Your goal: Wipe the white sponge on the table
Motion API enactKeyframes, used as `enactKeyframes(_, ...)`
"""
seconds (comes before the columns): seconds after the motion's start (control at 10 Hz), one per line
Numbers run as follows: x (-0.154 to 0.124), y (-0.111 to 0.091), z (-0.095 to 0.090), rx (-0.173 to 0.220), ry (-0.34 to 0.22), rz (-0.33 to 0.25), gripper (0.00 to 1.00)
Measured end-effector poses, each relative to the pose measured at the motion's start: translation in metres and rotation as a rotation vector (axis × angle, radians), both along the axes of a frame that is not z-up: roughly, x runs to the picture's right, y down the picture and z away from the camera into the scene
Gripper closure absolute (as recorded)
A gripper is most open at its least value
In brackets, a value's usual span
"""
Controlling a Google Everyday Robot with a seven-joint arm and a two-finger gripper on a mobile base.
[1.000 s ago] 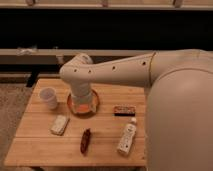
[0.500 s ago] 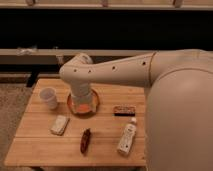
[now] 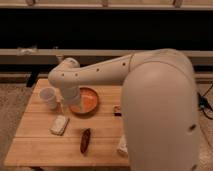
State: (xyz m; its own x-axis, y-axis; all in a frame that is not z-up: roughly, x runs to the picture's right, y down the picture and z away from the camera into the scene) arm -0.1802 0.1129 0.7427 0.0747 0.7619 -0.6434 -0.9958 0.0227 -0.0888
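The white sponge lies flat on the wooden table, toward its left front. My gripper hangs down from the white arm, just behind and above the sponge, between a cup and a bowl. It holds nothing that I can see. The arm reaches in from the right and hides much of the table's right side.
A translucent white cup stands at the left back. An orange bowl sits right of the gripper. A dark brown oblong item lies near the front. A small brown packet and a white bottle peek out beside the arm.
The arm has moved left and lower toward the sponge. Its bulk now covers most of the bottle and the table's right side. The sponge has not moved.
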Motion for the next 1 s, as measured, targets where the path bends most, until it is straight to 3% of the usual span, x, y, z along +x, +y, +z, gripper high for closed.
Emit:
enactKeyframes(0.2,-0.041,0.009,0.022,-0.001,-0.016,-0.018,0.35)
enactKeyframes(0.4,-0.074,0.03,0.043,-0.023,-0.032,-0.05,0.35)
enactKeyframes(0.6,-0.087,0.047,0.048,-0.049,-0.036,-0.069,0.35)
enactKeyframes(1.0,-0.084,0.062,0.06,-0.1,-0.017,-0.095,0.35)
